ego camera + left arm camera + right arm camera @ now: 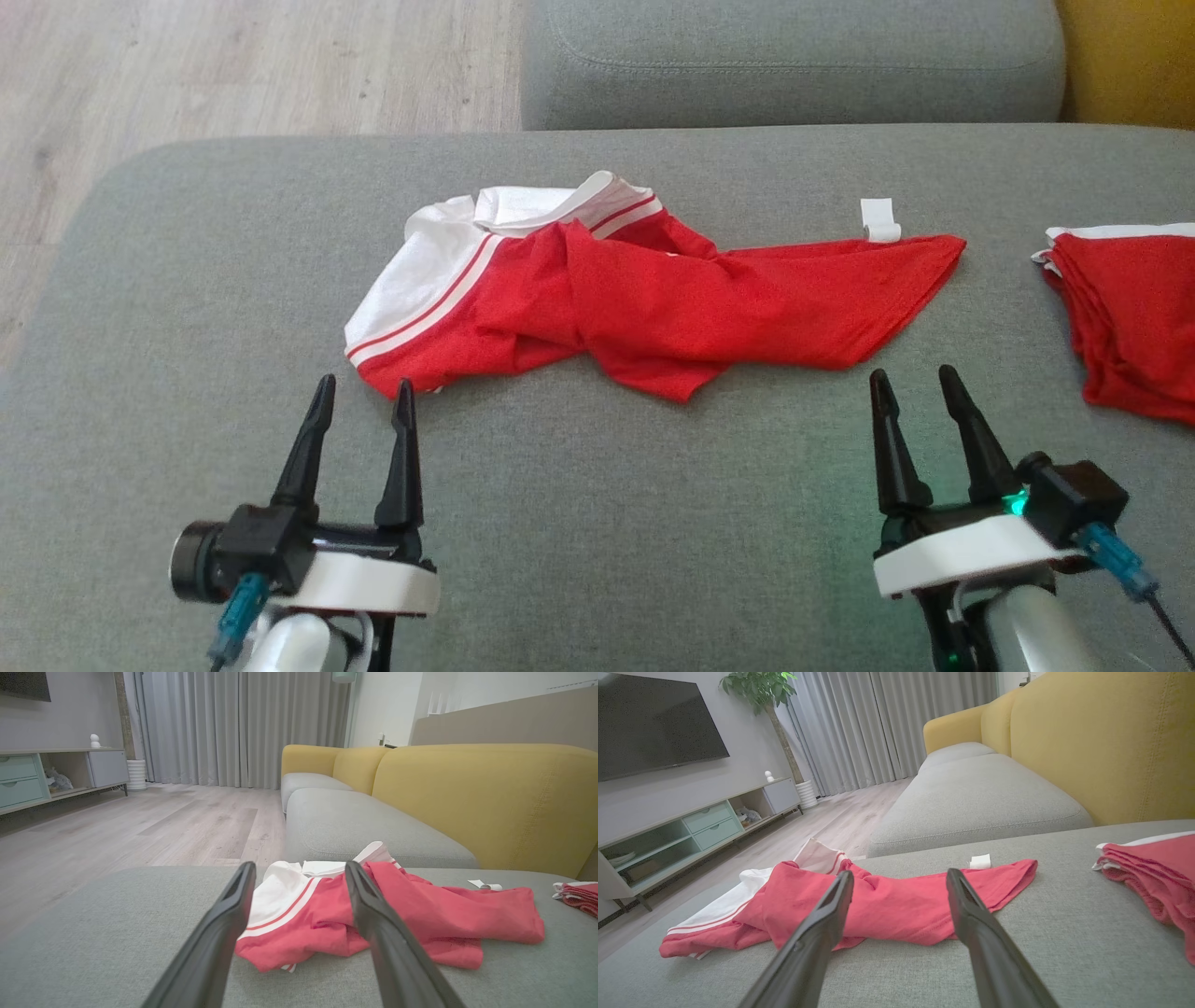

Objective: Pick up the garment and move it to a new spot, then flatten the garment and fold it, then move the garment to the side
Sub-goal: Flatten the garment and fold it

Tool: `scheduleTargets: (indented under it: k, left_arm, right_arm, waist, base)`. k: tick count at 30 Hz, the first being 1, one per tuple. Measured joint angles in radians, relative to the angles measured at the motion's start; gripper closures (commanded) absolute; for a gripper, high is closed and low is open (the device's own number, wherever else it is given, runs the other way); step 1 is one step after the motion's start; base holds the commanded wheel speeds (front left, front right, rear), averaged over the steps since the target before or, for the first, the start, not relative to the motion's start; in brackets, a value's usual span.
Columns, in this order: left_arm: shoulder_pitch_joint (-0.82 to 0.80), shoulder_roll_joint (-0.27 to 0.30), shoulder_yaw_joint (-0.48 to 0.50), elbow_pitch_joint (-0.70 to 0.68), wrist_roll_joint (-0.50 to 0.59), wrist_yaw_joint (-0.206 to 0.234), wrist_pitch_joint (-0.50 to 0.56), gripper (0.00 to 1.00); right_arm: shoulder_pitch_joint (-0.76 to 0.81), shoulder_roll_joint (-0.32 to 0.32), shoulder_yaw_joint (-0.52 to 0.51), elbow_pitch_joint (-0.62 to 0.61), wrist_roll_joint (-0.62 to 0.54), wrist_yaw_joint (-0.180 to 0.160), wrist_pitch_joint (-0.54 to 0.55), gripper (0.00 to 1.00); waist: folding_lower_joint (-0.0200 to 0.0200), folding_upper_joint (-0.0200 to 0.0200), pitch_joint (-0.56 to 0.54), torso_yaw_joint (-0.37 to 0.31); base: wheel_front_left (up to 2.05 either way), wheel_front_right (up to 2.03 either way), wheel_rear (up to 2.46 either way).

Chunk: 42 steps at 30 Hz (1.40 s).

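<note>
The garment [653,299], red with a white, stripe-edged panel, lies crumpled and twisted across the middle of the head view, on a grey seat cushion [607,523]. It is neither flattened nor folded, so I judge nearly all of the task is left. Whether this is already its new spot cannot be told.

The left gripper [364,383] hovers at the lower left, just short of the garment's near hem, and the right gripper [913,373] at the lower right, near its other end. Both have their fingers [401,457] spread wide and are holding nothing.

At the right edge sits a folded red pile [1130,308], apparently other clothing already set aside; a small white scrap [879,220] rests by the garment's far edge.

The cushion is a soft woven fabric, likely to drag on cloth. Beyond it are a wooden floor [233,65], a yellow backrest [490,798], grey curtains [233,728], a television [649,723] and a low cabinet [691,830].
</note>
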Motion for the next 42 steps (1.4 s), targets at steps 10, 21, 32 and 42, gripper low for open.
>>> scheduleTargets:
  k: [10,21,32,42]
  left_arm:
    - [-0.004,-0.085,0.079,0.026,0.070,-0.091,0.000,0.00]
    - [-0.050,-0.143,0.125,0.042,0.113,-0.166,0.000,0.00]
    - [-0.085,-0.170,0.135,0.061,0.131,-0.199,0.000,0.00]
    - [-0.086,-0.173,0.176,0.072,0.157,-0.208,0.000,0.00]
  right_arm:
    - [-0.063,-0.001,0.101,0.064,-0.127,0.000,0.065,0.00]
    - [-0.287,-0.004,0.241,0.312,-0.205,0.000,0.215,0.00]
    - [-0.462,-0.010,0.275,0.530,-0.219,0.000,0.249,0.27]
    - [-0.479,-0.009,0.232,0.611,-0.176,0.000,0.146,1.00]
  waist:
    - [0.0000,0.0000,0.040,0.023]
    - [0.0002,0.0000,0.114,0.099]
    - [0.0002,0.0000,0.166,0.155]
    - [0.0001,0.0000,0.143,0.097]
  base:
    - [0.00,0.00,0.00]
    - [0.00,0.00,0.00]
    - [0.00,0.00,0.00]
    - [0.00,0.00,0.00]
